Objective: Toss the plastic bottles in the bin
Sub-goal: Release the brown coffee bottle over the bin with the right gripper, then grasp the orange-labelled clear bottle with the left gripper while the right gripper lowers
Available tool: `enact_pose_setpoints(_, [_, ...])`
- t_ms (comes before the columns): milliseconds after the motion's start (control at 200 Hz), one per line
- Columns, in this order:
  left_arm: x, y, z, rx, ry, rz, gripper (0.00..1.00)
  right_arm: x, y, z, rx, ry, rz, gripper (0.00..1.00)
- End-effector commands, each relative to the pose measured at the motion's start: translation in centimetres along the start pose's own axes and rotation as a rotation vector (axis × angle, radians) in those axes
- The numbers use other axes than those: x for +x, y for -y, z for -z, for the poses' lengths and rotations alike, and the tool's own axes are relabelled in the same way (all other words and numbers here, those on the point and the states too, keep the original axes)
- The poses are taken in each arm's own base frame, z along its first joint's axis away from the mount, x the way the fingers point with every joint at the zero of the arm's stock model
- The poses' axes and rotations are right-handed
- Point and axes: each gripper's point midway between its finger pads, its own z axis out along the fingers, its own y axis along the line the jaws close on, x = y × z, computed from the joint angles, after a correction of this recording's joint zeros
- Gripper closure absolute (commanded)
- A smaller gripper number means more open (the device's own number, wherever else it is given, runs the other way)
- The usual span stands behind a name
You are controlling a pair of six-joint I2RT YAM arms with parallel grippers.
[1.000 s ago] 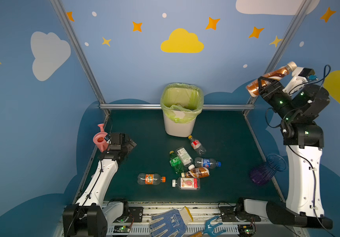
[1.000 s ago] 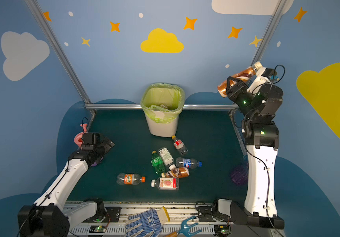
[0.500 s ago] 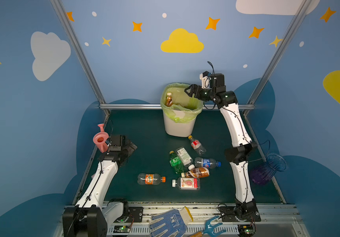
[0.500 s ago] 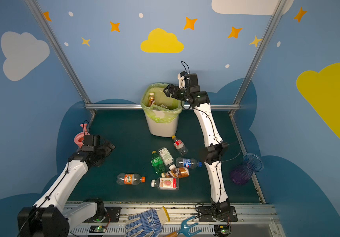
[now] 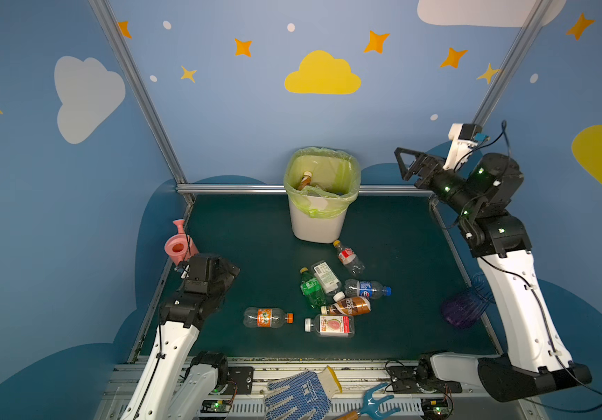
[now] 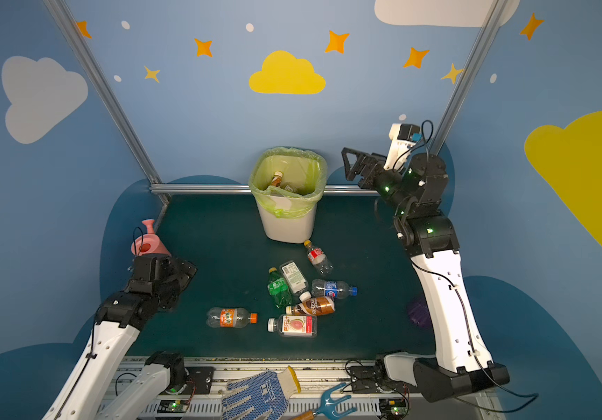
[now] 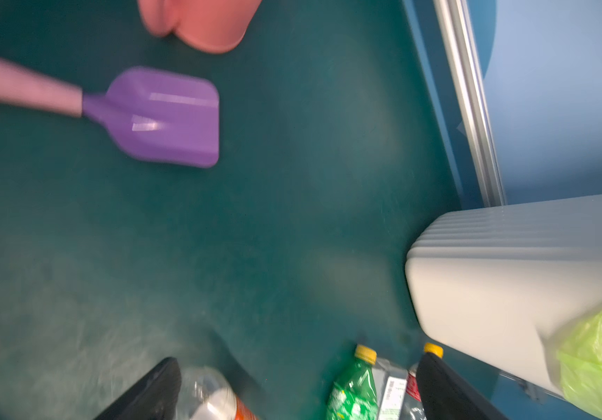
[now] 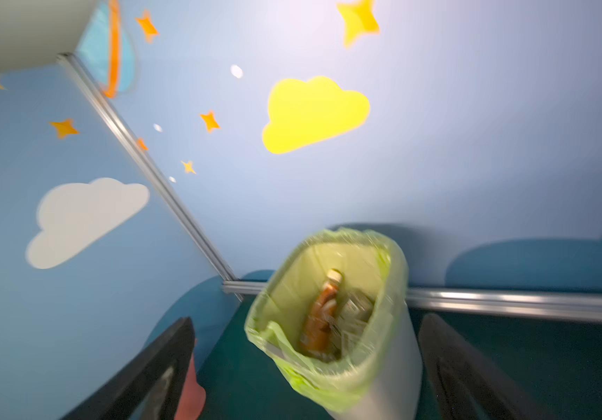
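The bin (image 5: 319,225) (image 6: 287,227), white with a yellow-green liner, stands at the back middle. A brown bottle (image 5: 305,180) (image 8: 323,316) leans inside it among clear ones. Several plastic bottles lie on the mat in front: red-labelled (image 5: 348,256), white-labelled (image 5: 325,277), green (image 5: 312,290) (image 7: 352,389), blue-capped (image 5: 367,290), brown coffee (image 5: 348,306), orange-labelled (image 5: 267,317) and pink-labelled (image 5: 330,324). My right gripper (image 5: 401,164) (image 6: 346,164) (image 8: 307,367) hangs open and empty, high to the right of the bin. My left gripper (image 5: 228,271) (image 7: 297,385) is open, low at the left.
A pink watering can (image 5: 177,244) sits at the left edge with a purple scoop (image 7: 165,116) near it. A purple basket (image 5: 463,309) hangs off the right edge. A metal rail (image 5: 234,188) runs behind the bin. A blue glove (image 5: 303,394) and a rake (image 5: 376,403) lie on the front frame.
The right gripper swung from high right over the bin with the brown bottle, opened and let it drop in, then drew back to the right. The left arm moved back a little toward the front.
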Motion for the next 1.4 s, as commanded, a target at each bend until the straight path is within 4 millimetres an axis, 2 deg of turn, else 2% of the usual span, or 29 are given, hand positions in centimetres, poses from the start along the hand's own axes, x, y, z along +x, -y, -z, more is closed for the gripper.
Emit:
enact_pose_setpoints(0, [2.9, -2.8, -0.1, -0.092, -0.093, 0.169, 0.00, 7.3, 6.8, -1.4, 0.148, -0.154, -0.110, 0.02])
enact_pose_setpoints(180, [6.5, -4.1, 0.1, -0.176, -0.190, 0.221, 0.00, 15.2, 13.9, 1.9, 0.316, -0.269, -0.241, 0.02])
enact_pose_setpoints(310, [8.3, -4.3, 0.2, -0.207, -0.224, 0.250, 0.00, 19.5, 17.0, 4.1, 0.392, -0.335, -0.308, 0.02])
enact_pose_setpoints(436, [10.6, -4.0, -0.3, -0.219, -0.285, 0.290, 0.00, 22.3, 19.3, 5.7, 0.461, -0.382, -0.354, 0.02])
enact_pose_setpoints(546, [12.2, -5.0, -1.0, -0.276, -0.305, 0.285, 0.00, 23.3, 20.4, 6.4, 0.492, -0.406, -0.379, 0.02])
enact_pose_setpoints(756, [14.5, -6.2, -3.3, -0.319, -0.319, 0.289, 0.00, 23.7, 21.1, 7.3, 0.519, -0.415, -0.392, 0.02])
enact_pose_setpoints(1016, [16.1, -6.7, -6.7, -0.343, -0.329, 0.272, 0.02, 23.9, 22.1, 8.1, 0.546, -0.420, -0.415, 0.02])
enact_pose_setpoints(1161, [16.0, -6.8, -8.2, -0.362, -0.315, 0.245, 0.03, 24.1, 22.2, 8.5, 0.556, -0.424, -0.419, 0.02])
enact_pose_setpoints(1397, [16.1, -7.9, -10.2, -0.359, -0.336, 0.281, 0.24, 23.7, 22.3, 9.4, 0.577, -0.413, -0.414, 0.02])
